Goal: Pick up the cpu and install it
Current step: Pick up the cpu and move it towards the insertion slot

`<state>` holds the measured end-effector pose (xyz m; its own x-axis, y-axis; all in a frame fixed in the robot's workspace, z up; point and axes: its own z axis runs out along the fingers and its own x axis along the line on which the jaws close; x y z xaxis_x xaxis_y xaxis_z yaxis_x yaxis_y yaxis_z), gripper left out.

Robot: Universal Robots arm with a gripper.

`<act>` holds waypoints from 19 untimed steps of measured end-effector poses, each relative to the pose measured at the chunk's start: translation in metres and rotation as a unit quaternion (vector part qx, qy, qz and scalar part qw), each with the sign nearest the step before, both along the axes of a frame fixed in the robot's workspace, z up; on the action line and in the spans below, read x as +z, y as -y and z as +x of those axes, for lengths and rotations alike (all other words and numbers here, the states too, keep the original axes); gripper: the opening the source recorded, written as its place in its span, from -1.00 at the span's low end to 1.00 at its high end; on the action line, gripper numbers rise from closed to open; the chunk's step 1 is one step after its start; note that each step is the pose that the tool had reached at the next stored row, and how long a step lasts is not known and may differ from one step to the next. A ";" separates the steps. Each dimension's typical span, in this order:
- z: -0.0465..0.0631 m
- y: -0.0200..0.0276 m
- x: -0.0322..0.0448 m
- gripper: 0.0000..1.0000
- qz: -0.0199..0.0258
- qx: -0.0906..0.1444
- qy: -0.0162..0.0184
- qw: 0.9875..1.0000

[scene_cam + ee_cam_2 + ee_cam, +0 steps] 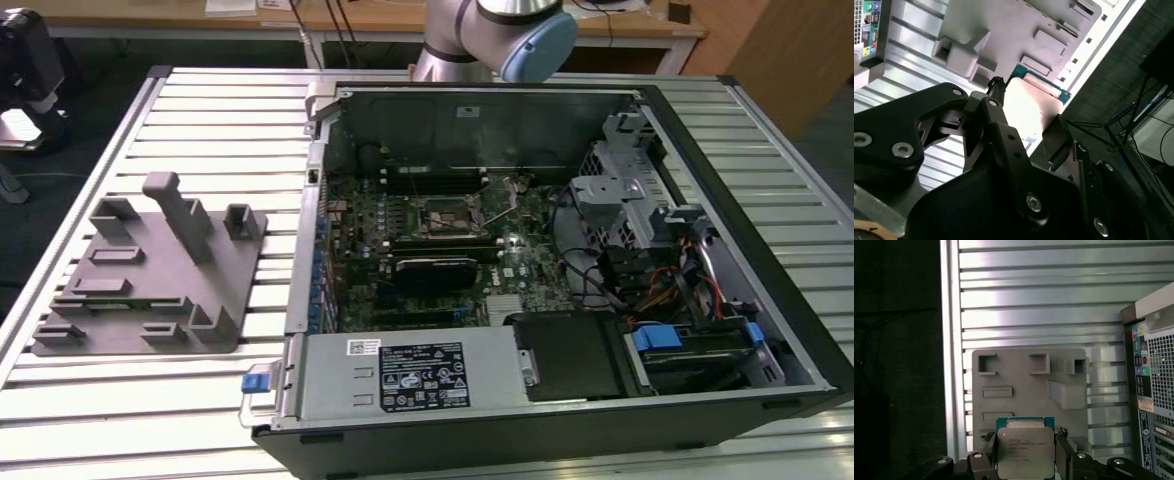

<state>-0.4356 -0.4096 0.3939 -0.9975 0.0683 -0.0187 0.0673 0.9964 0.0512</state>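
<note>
The cpu [1025, 452], one silvery square chip with a green rim, is clamped between the two black fingers [990, 452] of the gripper [1025, 460]. Both wrist views show it held clear of the table. The jaws are narrowed onto two opposite edges of the chip. One grey fixture tray [147, 290] lies on the ribbed metal table [187, 110], to the exterior view's left of one open computer case [534, 130]. The arm [501, 30] rises at the table's far edge, with a wooden desk [174, 15] behind it.
</note>
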 end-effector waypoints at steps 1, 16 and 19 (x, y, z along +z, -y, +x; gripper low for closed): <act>0.003 -0.0001 0.0000 0.09 0.000 0.000 0.000 1.000; 0.047 -0.0011 -0.0001 0.09 0.000 0.000 0.000 1.000; 0.056 -0.0014 -0.0001 0.09 0.000 0.000 0.000 1.000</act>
